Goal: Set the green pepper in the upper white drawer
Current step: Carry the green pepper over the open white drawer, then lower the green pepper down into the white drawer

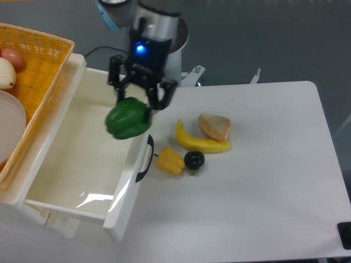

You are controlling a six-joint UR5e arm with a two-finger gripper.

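The green pepper [128, 118] is glossy and lumpy. It hangs in my gripper [133, 101], whose fingers are shut on its top. The pepper is held in the air over the right rim of the upper white drawer [66, 159], close to the front panel. The drawer is pulled open and its white inside is empty. Its dark curved handle [145, 159] faces the table on the right.
A yellow woven basket [33, 71] with round items stands on top at the left. On the white table lie a banana [202, 142], a bread piece [215, 127], a yellow pepper [170, 161] and a small black fruit [194, 160].
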